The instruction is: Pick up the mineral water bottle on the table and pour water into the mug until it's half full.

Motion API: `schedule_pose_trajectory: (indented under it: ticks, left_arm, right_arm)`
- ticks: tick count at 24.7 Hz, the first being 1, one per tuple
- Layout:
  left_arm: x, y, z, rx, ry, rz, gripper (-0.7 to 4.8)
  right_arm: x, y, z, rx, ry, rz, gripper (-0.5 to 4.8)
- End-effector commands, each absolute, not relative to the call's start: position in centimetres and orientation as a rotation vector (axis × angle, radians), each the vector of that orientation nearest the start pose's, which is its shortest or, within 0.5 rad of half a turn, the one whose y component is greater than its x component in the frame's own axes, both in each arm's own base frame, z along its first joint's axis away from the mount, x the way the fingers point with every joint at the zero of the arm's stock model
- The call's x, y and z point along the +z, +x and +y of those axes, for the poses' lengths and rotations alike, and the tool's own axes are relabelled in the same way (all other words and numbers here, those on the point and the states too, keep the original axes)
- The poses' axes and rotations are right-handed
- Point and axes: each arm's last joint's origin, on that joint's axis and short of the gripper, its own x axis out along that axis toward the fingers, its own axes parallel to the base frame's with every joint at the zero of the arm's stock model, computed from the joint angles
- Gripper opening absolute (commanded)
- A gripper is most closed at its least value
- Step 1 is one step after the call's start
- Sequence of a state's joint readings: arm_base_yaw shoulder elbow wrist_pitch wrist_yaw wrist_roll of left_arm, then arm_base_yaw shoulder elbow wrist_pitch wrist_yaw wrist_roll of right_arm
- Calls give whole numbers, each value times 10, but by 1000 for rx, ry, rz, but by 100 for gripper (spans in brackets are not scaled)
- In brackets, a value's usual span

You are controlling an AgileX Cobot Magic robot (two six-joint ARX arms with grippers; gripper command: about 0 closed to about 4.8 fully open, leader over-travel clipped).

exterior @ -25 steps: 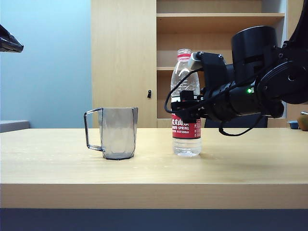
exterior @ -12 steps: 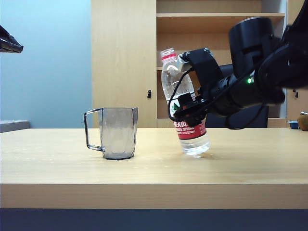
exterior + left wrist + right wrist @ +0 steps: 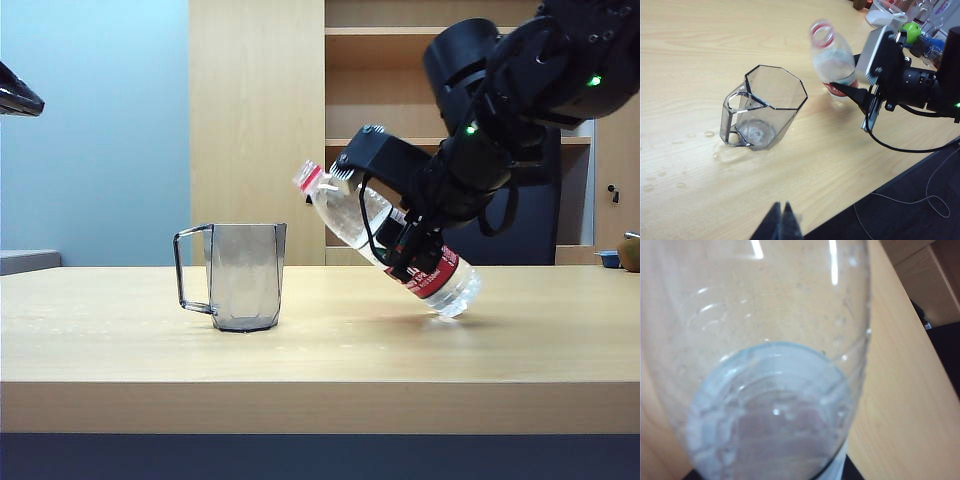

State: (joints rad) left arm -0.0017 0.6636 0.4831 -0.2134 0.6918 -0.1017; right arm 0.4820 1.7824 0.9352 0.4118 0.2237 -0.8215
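Note:
The mineral water bottle is tipped steeply, its open pink-ringed mouth aimed at the mug but still right of the rim and above it. My right gripper is shut on the bottle at its red label. The bottle's base is down at the table. In the right wrist view the clear bottle fills the picture, with water pooled toward its base. From the left wrist view, the mug stands upright and the bottle leans toward it. My left gripper is shut and empty, near the table's front edge.
Water drops lie on the wood beside the mug. Small items, one of them green, crowd the table's far right end. A wooden cabinet with shelves stands behind. A cable hangs off the table edge.
The right gripper has tipped the bottle from upright to a steep lean, mouth toward the mug. The mug and the left gripper have not moved.

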Motion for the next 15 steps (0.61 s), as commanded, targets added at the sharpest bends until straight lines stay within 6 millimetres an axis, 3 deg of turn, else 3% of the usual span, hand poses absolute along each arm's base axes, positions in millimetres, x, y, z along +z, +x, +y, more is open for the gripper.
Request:
schedule_pose_trajectory:
  ticks: [1,9,15]
  left_arm:
    - [248,147,-19,-671,-208,391,-2]
    - [248,147,-19,-671,-201,389,-2]
    - [248,147,-19,-671,-201,388,-2]
  right_arm:
    - [192,333,175,360,-1113,232,242]
    - [214,334,194,333,-1256,164,242]
    - [219,331,203,297,-1471,149,242]
